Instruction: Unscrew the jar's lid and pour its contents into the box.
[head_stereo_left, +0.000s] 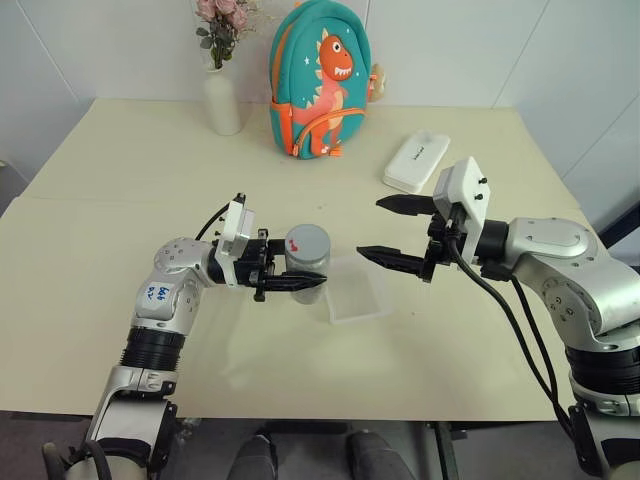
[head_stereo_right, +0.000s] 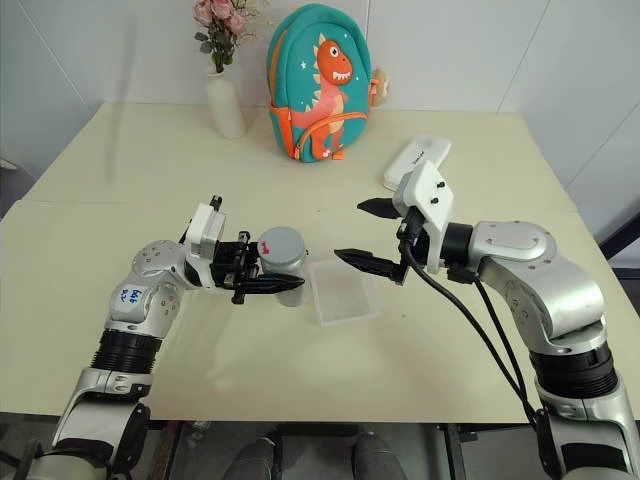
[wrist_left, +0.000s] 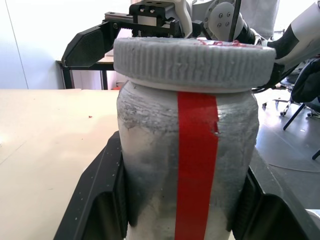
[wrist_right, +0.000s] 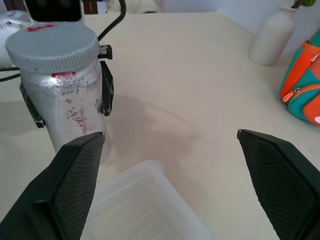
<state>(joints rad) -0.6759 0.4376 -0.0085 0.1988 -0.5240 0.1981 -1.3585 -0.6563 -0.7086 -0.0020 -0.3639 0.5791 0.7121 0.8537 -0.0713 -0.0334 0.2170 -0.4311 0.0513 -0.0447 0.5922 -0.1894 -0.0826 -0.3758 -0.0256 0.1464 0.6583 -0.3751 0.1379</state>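
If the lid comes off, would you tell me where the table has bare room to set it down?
Bare patches: the wide stretch of table left of the vase, and the near strip below the box. It is crowded mid-table, where the left gripper clamps the jar beside the box, facing the open right gripper.
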